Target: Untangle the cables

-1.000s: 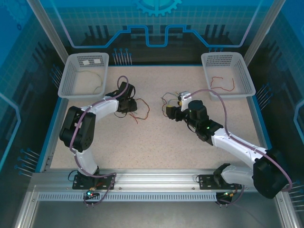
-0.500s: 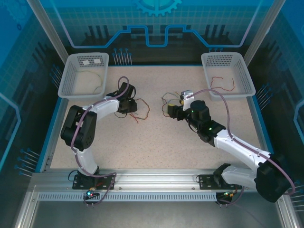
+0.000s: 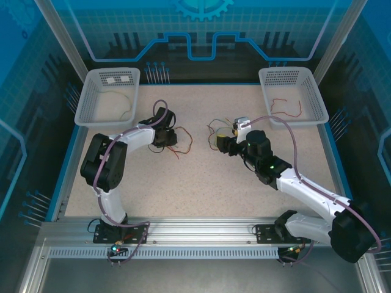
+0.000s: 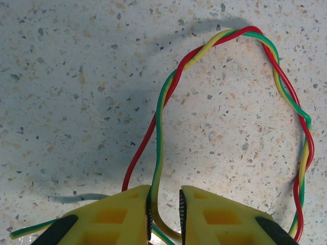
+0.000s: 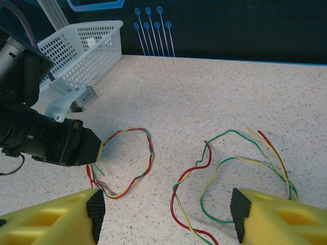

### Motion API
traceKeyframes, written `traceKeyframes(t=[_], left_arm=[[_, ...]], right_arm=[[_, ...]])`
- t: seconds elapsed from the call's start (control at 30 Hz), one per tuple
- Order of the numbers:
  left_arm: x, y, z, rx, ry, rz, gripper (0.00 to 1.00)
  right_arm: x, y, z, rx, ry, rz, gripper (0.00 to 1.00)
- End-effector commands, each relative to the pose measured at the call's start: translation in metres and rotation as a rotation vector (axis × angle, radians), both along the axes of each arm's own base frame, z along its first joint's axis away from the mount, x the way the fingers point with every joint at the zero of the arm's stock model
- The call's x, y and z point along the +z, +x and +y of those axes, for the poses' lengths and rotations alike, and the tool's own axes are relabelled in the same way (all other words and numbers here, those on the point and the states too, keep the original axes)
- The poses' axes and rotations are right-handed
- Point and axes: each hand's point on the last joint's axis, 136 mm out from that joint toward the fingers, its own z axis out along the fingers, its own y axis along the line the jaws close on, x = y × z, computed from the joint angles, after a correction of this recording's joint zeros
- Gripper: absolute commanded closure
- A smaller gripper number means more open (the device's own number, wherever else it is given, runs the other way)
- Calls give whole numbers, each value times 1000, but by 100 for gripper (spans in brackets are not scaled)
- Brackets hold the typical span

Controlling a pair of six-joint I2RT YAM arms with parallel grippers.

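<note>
Flanking tangled cables (image 4: 232, 33): two baskets (image 3: 85, 101).

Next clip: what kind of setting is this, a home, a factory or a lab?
Most likely a lab robot cell: a speckled tabletop fenced by an aluminium frame and blue printed panels, with a left basket and right basket of white plastic at the back corners.

No legible text or labels
</note>
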Motion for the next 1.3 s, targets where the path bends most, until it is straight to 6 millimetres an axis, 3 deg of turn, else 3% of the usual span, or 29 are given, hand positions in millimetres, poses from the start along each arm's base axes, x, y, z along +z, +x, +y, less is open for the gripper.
traceKeyframes(t=[0.0, 0.23, 0.43, 0.5, 0.7, 0.83, 0.97, 1.27], left_arm=[[7, 7, -7, -11, -5, -28, 76], [1, 11, -9, -13, -8, -19, 63], [-8, 13, -9, -17, 1, -1, 70], [-9, 13, -9, -14, 2, -1, 79], [-2, 10, -10, -17, -3, -15, 87], [14, 9, -14, -25, -30, -42, 95], [42, 9, -21, -24, -97, -93, 100], [117, 0, -38, 1, -286, -225, 100]], right_arm=[[4, -5, 1, -3, 22, -12, 31], [4, -6, 1, -3, 32, -10, 31], [3, -6, 0, -8, 32, -9, 31], [3, -6, 0, -7, 33, -11, 31], [3, -6, -1, -8, 31, -8, 31], [6, -6, 2, 2, 39, -9, 31], [9, -7, 12, 49, 60, -7, 31], [9, -16, 60, 262, 65, 4, 31]])
